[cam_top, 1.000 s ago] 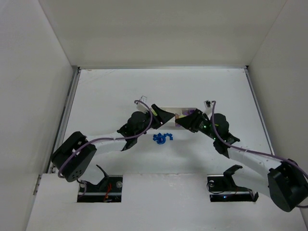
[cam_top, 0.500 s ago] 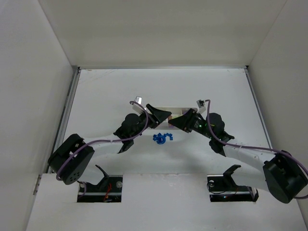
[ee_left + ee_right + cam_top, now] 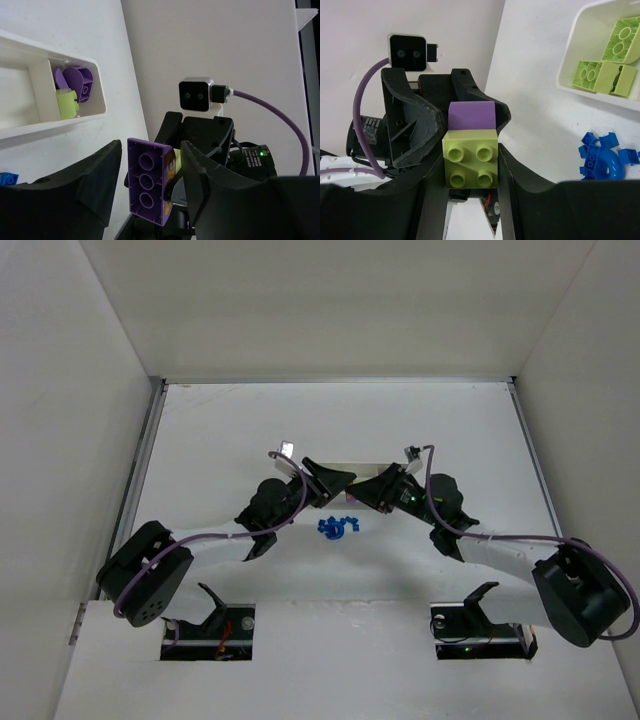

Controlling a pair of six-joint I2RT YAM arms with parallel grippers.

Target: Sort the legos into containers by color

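My right jaws are clenched on one two-tone stack, and my left jaws are still closing around it. My left gripper [image 3: 150,150] is closing on the purple brick [image 3: 147,187], and my right gripper [image 3: 470,165] clamps the yellow-green brick [image 3: 471,159] joined to it. From overhead the fingertips hide the stack, so I read the grip from the wrist cameras; it seems to hang by the near edge of the white tray [image 3: 55,122]. One end compartment holds purple and yellow-green pieces [image 3: 72,92], the other yellow-green bricks [image 3: 605,62]. Blue legos [image 3: 338,527] lie clustered on the table [image 3: 250,420] just beside the tray's near side.
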